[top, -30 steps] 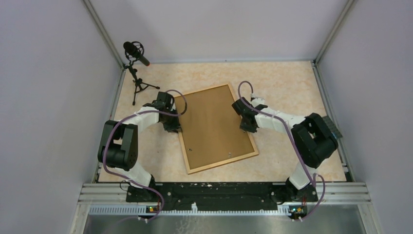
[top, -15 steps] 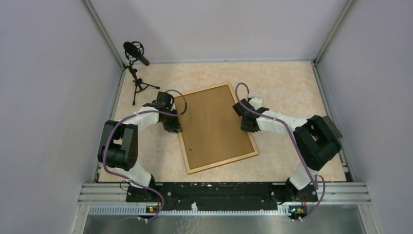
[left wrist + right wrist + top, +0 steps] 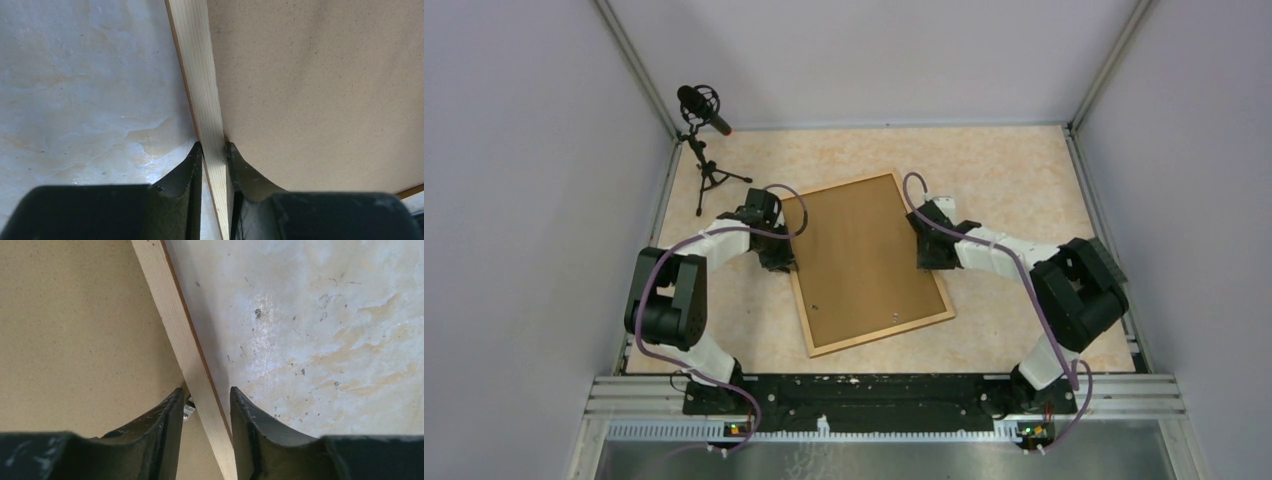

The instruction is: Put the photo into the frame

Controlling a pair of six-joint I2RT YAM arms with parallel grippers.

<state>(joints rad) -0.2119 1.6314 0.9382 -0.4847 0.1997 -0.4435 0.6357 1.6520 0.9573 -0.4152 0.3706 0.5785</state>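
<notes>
The frame (image 3: pixel 884 333) of light wood lies on the table, back side up, with a brown backing board (image 3: pixel 859 255) filling it. The photo is hidden. My left gripper (image 3: pixel 781 262) is shut on the frame's left moulding (image 3: pixel 200 75); both fingers press the wood strip, left gripper (image 3: pixel 212 149) beside the board (image 3: pixel 320 90). My right gripper (image 3: pixel 927 260) straddles the right moulding (image 3: pixel 172 315). The right gripper (image 3: pixel 206 392) is open, with a gap between its outer finger and the wood. A small metal clip (image 3: pixel 189 410) shows by its inner finger, on the board (image 3: pixel 75 330).
A black microphone on a small tripod (image 3: pixel 704 110) stands at the back left corner. The marbled tabletop (image 3: pixel 1004 180) is walled in by grey panels on the left, back and right.
The right arm has shifted slightly, its wrist moving a little left towards the frame's right edge. The left arm and the frame have not moved.
</notes>
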